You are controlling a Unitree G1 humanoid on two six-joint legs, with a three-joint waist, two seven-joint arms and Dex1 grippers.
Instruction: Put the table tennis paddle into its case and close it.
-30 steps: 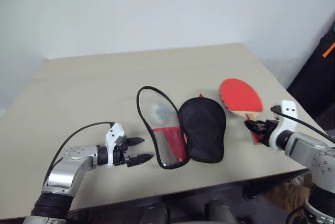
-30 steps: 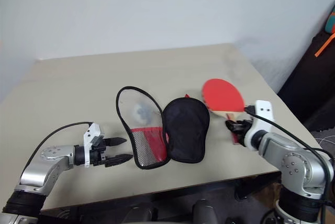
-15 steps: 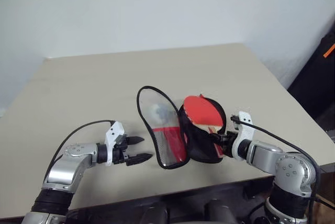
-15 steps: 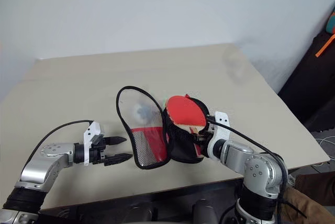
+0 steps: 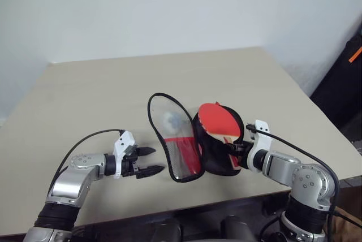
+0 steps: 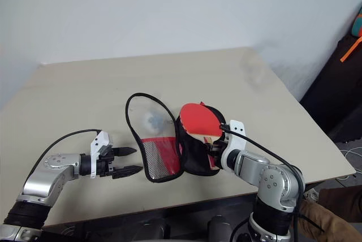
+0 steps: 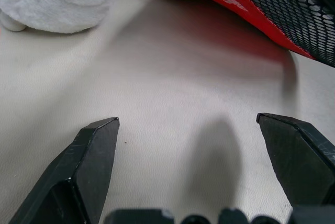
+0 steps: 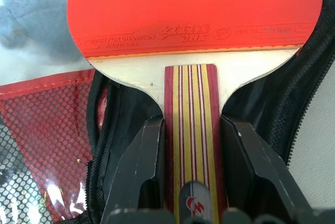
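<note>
On table, mid-front: case (image 5: 195,140) lies opened flat, clear half toward robot's left, black half toward robot's right.
Paddle (image 5: 218,120): red face up, resting over black half, head toward far rim, handle toward robot.
Right gripper (image 8: 189,150): clamped on paddle handle, one finger on each red side; seen beside near end of black half.
Left gripper (image 5: 151,161): spread wide, empty, hovering low over table (image 5: 102,100) just beside clear half, apart from it.
Plush toy: pale, lying under or inside clear half; exact layer not discernible.
Step in hand: seating paddle in black half.
Alignment: match paddle outline to pouch outline; centre handle in narrow neck before letting go.
Descent: lower flat, face parallel to fabric, to avoid catching zip trim.
Release: part fingers only once blade lies fully within rim; withdraw along handle axis.
Risk: handle overhanging neck likely blocks zip; pushing sideways likely drags light case across table.
Support: pin clear half with left gripper if case slides.
Remaining: fold clear half over, run zip shut.
</note>
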